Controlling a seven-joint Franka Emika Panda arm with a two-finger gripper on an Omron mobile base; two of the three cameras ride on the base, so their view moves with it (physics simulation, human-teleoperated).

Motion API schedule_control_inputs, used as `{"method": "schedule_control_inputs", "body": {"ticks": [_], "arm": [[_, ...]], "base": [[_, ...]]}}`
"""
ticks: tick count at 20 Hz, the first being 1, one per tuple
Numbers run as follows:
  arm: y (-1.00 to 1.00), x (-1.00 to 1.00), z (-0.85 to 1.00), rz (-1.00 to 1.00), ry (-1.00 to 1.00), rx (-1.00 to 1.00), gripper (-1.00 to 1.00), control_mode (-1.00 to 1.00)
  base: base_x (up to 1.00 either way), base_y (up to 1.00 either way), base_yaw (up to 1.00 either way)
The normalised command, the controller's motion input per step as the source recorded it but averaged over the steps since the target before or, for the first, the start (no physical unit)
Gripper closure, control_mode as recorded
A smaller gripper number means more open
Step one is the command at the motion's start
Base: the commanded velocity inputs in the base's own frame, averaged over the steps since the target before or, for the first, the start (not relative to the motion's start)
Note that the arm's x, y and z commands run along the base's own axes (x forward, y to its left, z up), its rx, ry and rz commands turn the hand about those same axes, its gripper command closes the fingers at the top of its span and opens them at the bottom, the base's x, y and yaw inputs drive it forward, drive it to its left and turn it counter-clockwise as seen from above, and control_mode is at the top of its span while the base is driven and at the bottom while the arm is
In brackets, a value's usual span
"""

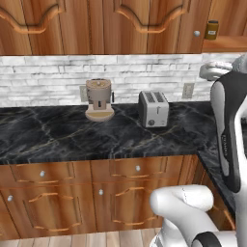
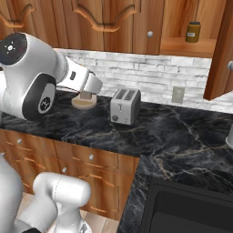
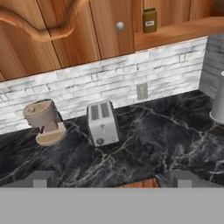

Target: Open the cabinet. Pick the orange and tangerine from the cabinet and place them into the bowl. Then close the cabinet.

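Note:
The reddish-brown wall cabinet [image 2: 186, 45] stands open at the upper right, and its door [image 2: 222, 50] is swung out toward me. A small dark jar [image 2: 193, 32] sits on its bare lower shelf [image 3: 175, 33]. The orange, the tangerine and the bowl are out of view. In the hand view my gripper [image 3: 111, 179] is open, its two dark fingertips [image 3: 41, 178] far apart, with nothing between them. It hangs well back from the counter and looks over the toaster toward the wall.
A silver toaster [image 1: 153, 108] and a tan coffee machine [image 1: 99, 99] stand on the black marble counter [image 1: 58, 135]. A closed wall cabinet door with a silver knob [image 1: 196, 33] is left of the open one. A dark sink [image 2: 186, 209] lies at the near right, by a pale upright thing [image 3: 217, 105].

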Motion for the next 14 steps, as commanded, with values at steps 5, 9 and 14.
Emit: {"method": "schedule_control_inputs", "body": {"ticks": [5,9,14], "arm": [[-0.17,-0.62,0.17,0.01,-0.23,0.0,-1.0,-1.0],[-0.21,-0.51,0.01,0.02,-0.31,0.0,-1.0,-1.0],[-0.22,-0.2,0.09,0.03,-0.37,0.0,-1.0,-1.0]], "base": [[0.0,0.0,0.0],[0.0,0.0,0.0],[0.0,0.0,0.0]]}}
